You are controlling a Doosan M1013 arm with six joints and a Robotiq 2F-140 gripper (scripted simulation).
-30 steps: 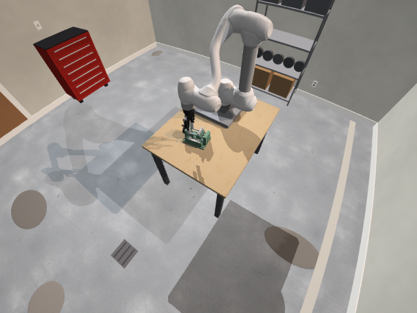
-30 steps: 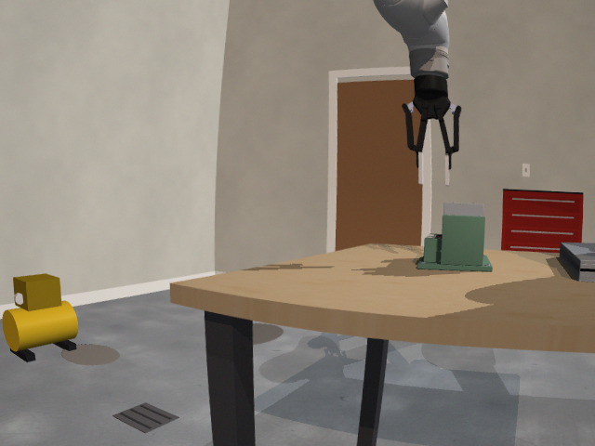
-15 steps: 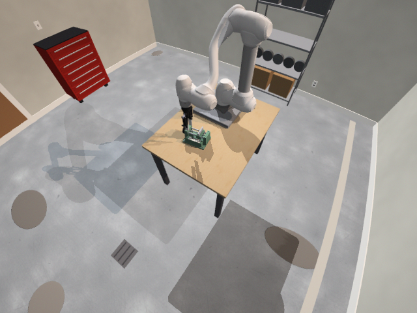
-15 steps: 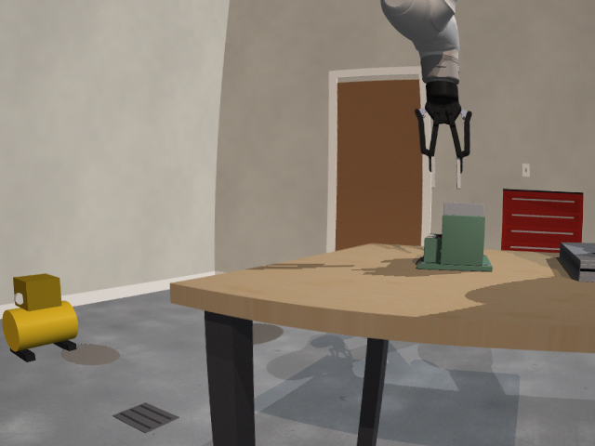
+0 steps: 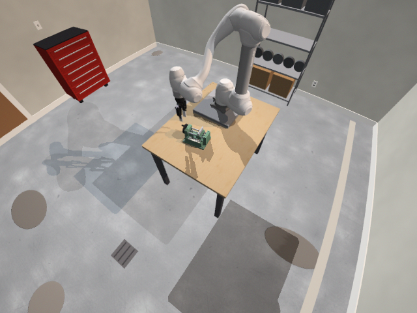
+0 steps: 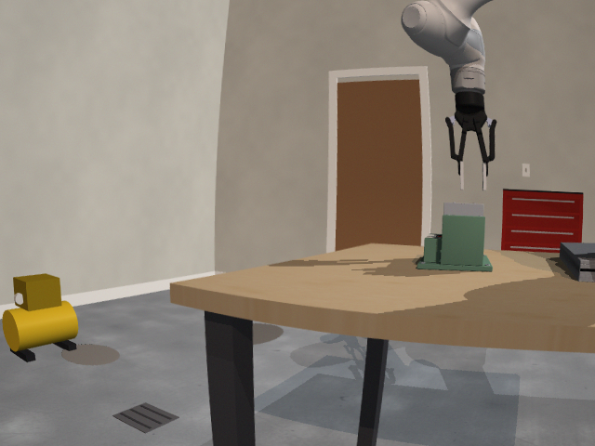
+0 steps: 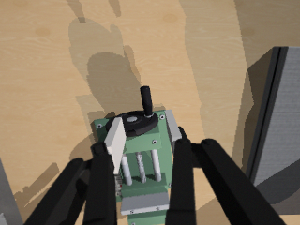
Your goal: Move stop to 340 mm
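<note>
- The gripper [image 5: 182,117] [image 6: 473,189] [image 7: 144,124] points downward with its fingers partway apart, a modest gap between them, and holds nothing; it sits above the green fixture in the right half of the exterior view.
- The green fixture [image 5: 197,143] [image 6: 463,240] [image 7: 146,142] stands upright on the wooden table [image 5: 215,168] [image 6: 288,293] [image 7: 37,94], near the centre of the top view and at the lower centre of the wrist view.
- The black handwheel [image 5: 184,128] [image 7: 132,123] is at the fixture's left end in the top view; its crank handle [image 7: 146,100] sticks out toward the upper part of the wrist view. The fingers are clear of the wheel.
- A light grey block [image 5: 201,130] [image 6: 463,209] [image 7: 145,202] sits across the fixture, at the lower end of the bare rods [image 7: 157,165] in the wrist view. The scale is too small to read, so I cannot tell the stop's setting.
- The white arm [image 5: 247,23] [image 6: 432,29] reaches over from its grey base plate [image 5: 202,113] [image 6: 576,254] [image 7: 286,117], at the right edge of the exterior and wrist views.
- A red tool cabinet [image 5: 79,64] [image 6: 543,220] stands at the upper left of the top view.

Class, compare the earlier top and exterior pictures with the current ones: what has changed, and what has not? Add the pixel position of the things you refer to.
The end effector [image 5: 182,118] [image 6: 473,189] [image 7: 144,124] has moved right and slightly lower in the exterior view, and up and left in the top view. Nothing was taken hold of or let go. The green device [image 5: 206,139] [image 6: 462,240] [image 7: 141,141] stayed in place on the table [image 5: 215,175] [image 6: 288,307] [image 7: 42,70].
</note>
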